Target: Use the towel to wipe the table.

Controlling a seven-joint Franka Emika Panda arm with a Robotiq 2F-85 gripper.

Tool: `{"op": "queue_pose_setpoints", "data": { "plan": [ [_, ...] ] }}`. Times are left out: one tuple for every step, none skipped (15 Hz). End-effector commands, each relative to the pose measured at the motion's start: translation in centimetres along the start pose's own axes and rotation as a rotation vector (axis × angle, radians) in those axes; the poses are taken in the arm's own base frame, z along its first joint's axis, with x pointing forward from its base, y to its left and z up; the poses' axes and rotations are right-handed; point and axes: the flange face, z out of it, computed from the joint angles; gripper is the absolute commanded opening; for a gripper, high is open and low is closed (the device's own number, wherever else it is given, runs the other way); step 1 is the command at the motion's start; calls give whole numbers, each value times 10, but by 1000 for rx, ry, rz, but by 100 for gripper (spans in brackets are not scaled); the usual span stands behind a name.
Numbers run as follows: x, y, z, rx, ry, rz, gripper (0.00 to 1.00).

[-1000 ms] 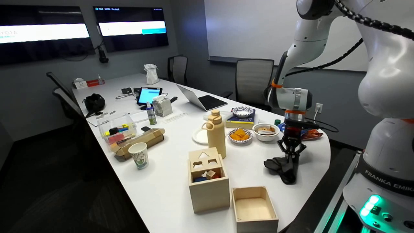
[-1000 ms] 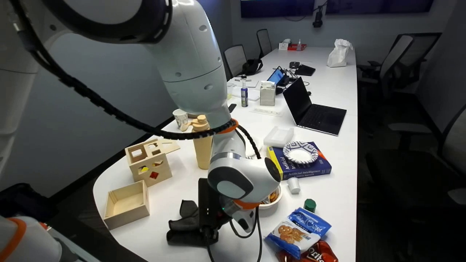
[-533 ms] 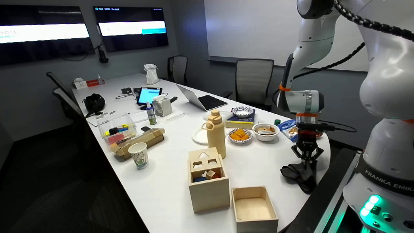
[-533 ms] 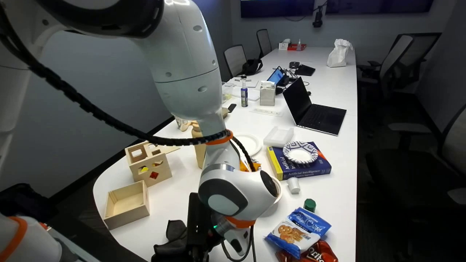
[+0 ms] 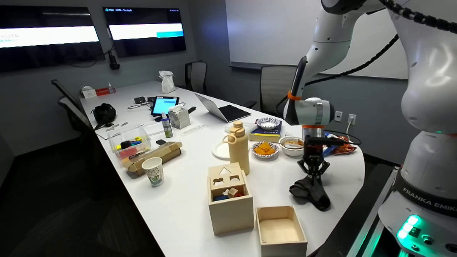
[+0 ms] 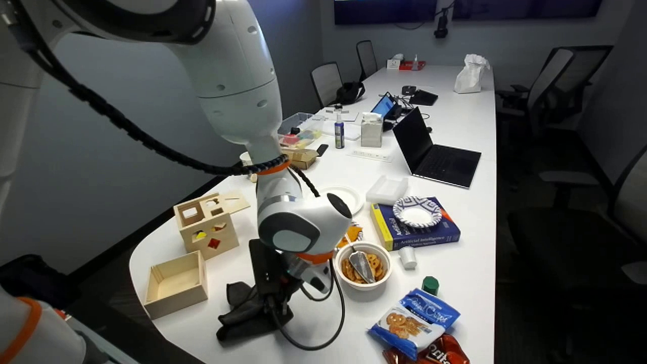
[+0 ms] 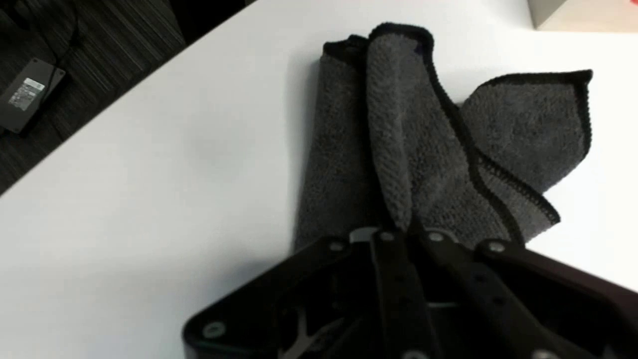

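Note:
The towel is a dark grey cloth with black stitched edges. It lies crumpled on the white table (image 5: 192,200). I see the towel (image 5: 312,192) near the table's rounded end in an exterior view; it also shows in an exterior view (image 6: 242,318) and fills the middle of the wrist view (image 7: 413,129). My gripper (image 5: 313,175) points down on top of the towel. In the wrist view the gripper's fingers (image 7: 406,234) are closed together with a fold of towel pinched between them. The fingertips themselves are hidden in the cloth.
A shape-sorter box (image 5: 232,210) and an open wooden tray (image 5: 280,228) stand beside the towel. Behind are a tan bottle (image 5: 238,150), a plate of orange chips (image 5: 265,149), a pretzel bowl (image 6: 363,265) and snack bags (image 6: 417,321). The table's edge (image 7: 124,89) is near the gripper.
My gripper dragged the towel toward the table edge near the robot base, then back toward the wooden boxes. It stays closed on the towel. The other objects have not moved.

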Motion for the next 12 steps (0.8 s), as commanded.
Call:
{"op": "queue_pose_setpoints", "data": {
  "plan": [
    [-15, -48, 18, -68, -55, -125, 1],
    [-20, -56, 27, -94, -82, -156, 1],
    [-26, -63, 33, -117, -108, -186, 1],
    [-32, -66, 40, -144, -130, -195, 1],
    [-37, -64, 43, -172, -138, -183, 1],
    [-41, -60, 44, -196, -138, -157, 1],
    [-45, -56, 43, -213, -131, -130, 1],
    [-47, -49, 39, -226, -119, -97, 1],
    [-48, -41, 35, -237, -101, -55, 1],
    [-48, -33, 30, -246, -82, -14, 1],
    [-47, -24, 25, -253, -66, 23, 1],
    [-44, -15, 19, -255, -45, 59, 1]
  ]
}}
